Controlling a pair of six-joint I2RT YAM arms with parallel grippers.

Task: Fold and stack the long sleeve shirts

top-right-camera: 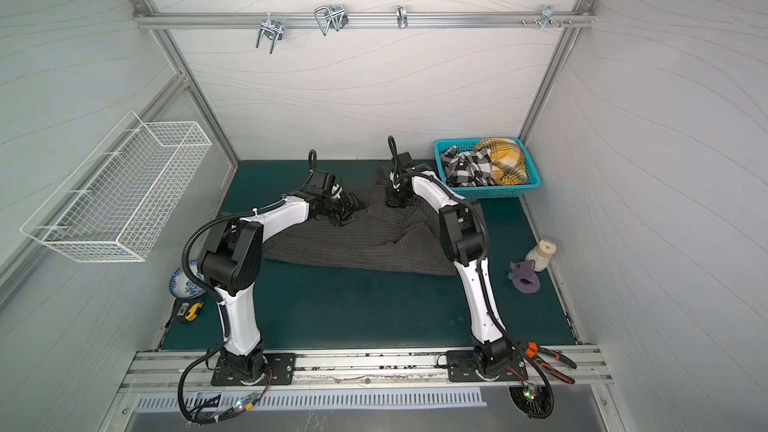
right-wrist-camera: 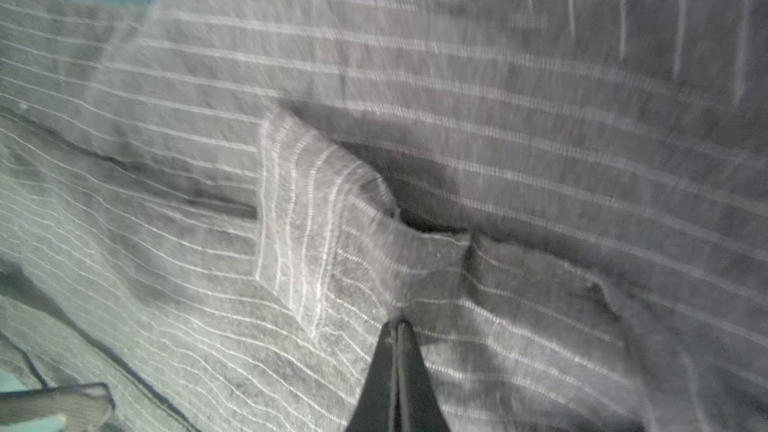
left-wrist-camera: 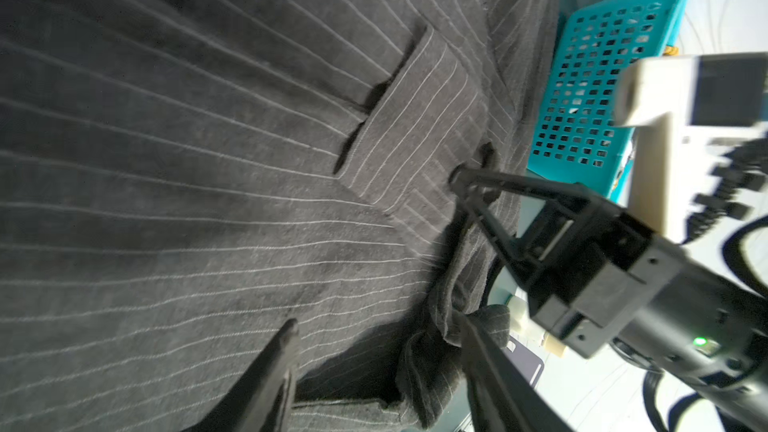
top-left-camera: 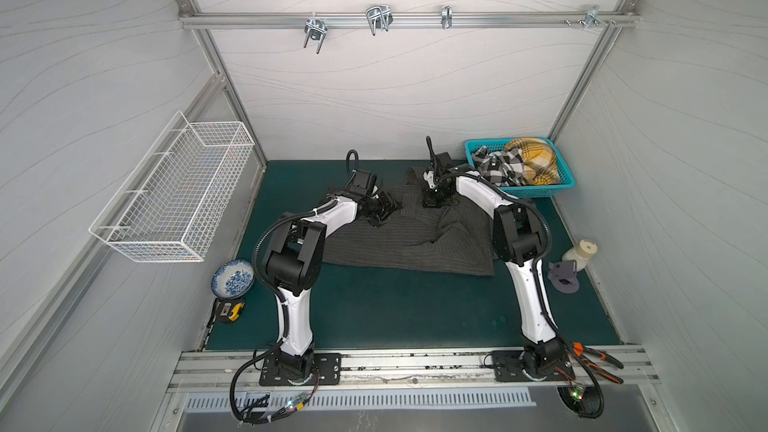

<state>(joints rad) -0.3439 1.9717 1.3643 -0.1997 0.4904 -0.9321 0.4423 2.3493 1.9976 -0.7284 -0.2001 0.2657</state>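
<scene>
Left wrist view: note left gripper (left-wrist-camera: 378, 322) half open astride charcoal pinstriped shirt (left-wrist-camera: 208, 139), clamping nothing; right gripper (left-wrist-camera: 457, 176) closed, tips on cloth, 3 o'clock from it in both top views.

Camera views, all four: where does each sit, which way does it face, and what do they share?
Both top views: high at the front, looking down over the table; left arm and right arm show whole, reaching over the pinstriped shirt.
Left wrist: on the left arm, looking past its open left gripper at the shirt; right gripper, shut, and teal basket show.
Right wrist: on the right arm, close over the shirt, blurred; only the shut right gripper shows.
Shared: every view shows the shirt.
</scene>
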